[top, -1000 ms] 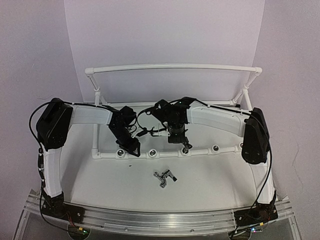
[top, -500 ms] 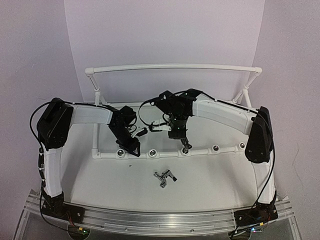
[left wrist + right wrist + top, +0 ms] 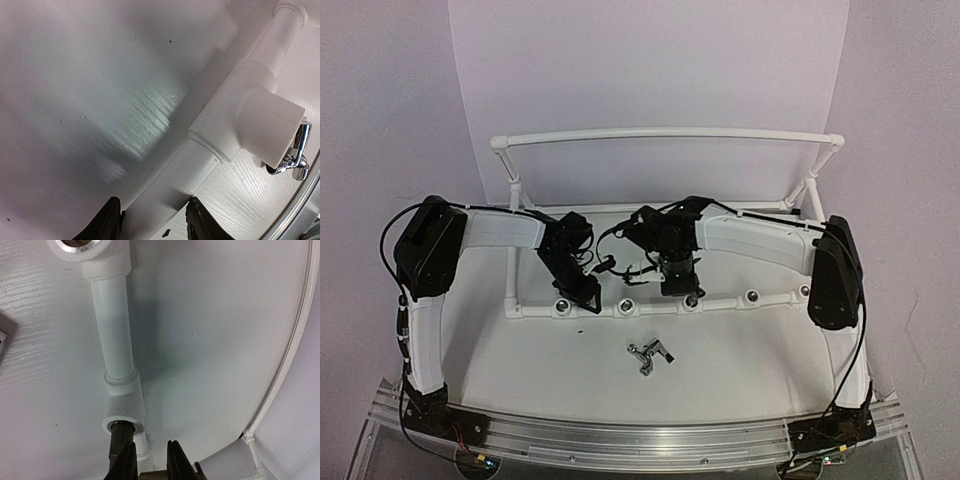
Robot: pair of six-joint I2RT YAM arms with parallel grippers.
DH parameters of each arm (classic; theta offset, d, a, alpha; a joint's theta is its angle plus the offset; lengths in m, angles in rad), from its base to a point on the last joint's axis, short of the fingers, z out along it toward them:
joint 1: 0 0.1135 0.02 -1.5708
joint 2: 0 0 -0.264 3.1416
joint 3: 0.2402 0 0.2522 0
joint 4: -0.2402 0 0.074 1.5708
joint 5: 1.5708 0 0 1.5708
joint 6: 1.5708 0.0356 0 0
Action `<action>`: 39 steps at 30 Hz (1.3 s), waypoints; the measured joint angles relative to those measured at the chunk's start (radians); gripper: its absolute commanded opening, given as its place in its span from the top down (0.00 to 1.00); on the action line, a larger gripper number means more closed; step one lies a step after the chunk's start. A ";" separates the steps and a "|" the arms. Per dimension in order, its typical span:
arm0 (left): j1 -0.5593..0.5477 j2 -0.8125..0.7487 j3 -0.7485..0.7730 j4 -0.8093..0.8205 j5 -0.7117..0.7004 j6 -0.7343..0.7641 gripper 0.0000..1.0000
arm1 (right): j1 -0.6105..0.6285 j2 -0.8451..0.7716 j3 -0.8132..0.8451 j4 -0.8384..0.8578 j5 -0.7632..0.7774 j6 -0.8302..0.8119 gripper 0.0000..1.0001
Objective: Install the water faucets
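The white pipe frame (image 3: 665, 132) stands on the table, its front pipe carrying round sockets. One dark water faucet (image 3: 692, 297) has its stem (image 3: 119, 432) seated in a socket. My right gripper (image 3: 688, 290) (image 3: 148, 455) reaches down over it, shut on the faucet: the stem runs under the left finger and a grey part crosses between the jaws. A second water faucet (image 3: 649, 354) lies loose on the table, nearer to me. My left gripper (image 3: 588, 298) (image 3: 156, 220) is part open over the front pipe (image 3: 170, 185), one finger on each side.
Silver-ringed sockets (image 3: 625, 305) (image 3: 750, 297) (image 3: 75, 245) sit along the front pipe. A shiny metal piece (image 3: 294, 155) shows past a tee fitting (image 3: 250, 115). The aluminium rail (image 3: 640, 435) marks the near table edge. A white backdrop rises behind the frame.
The right wrist lifted and twisted half a second ago, then came back down and squared up over the same socket. The left arm and the loose faucet have not moved.
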 measured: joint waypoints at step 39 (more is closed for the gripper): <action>0.006 0.016 0.019 -0.018 0.020 -0.014 0.55 | -0.056 -0.668 -0.662 0.336 -0.323 -1.192 0.02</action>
